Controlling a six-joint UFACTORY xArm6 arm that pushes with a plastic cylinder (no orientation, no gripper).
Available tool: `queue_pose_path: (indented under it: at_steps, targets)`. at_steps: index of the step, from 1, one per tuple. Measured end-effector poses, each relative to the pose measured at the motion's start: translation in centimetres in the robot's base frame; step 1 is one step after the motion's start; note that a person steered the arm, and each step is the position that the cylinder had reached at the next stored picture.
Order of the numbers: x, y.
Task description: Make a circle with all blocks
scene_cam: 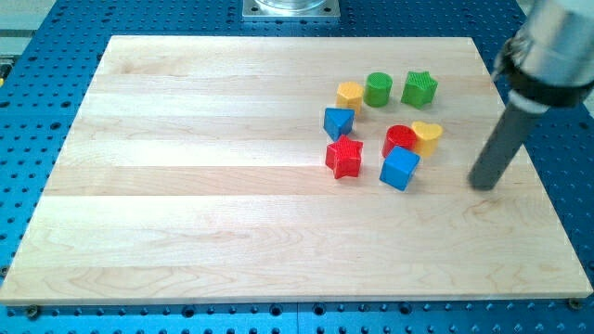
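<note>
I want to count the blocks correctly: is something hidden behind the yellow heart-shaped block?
The red round block sits touching the yellow heart-shaped block on the view's left, partly covered. Nothing else shows there.

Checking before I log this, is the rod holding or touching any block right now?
Nothing is held. My tip rests on the board, apart from every block, at the view's right of the blue cube.

Eight blocks (382, 130) clustered right of board (186, 186) centre (loose ring); my tip (482, 186) right of them.
</note>
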State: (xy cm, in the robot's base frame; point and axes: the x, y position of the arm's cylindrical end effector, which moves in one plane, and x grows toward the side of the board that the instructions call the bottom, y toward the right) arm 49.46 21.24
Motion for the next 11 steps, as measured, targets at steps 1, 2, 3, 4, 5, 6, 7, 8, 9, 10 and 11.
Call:
queue_pose_path:
  at_steps: [1,2,3,4,5,6,7,8,9,10,11]
  targets:
    - [-0.4,-1.3]
    - [-2.2,-1.8]
    - [-2.1,-2.1]
    - [-2.1,-3.0]
    - [-2.4,-4.3]
    - [-5.0,-4.9]
    - [-6.7,-4.7]
    - [-7.8,-3.5]
    - [-7.8,-1.6]
    - [-3.4,2.1]
    - [1.9,-3.6]
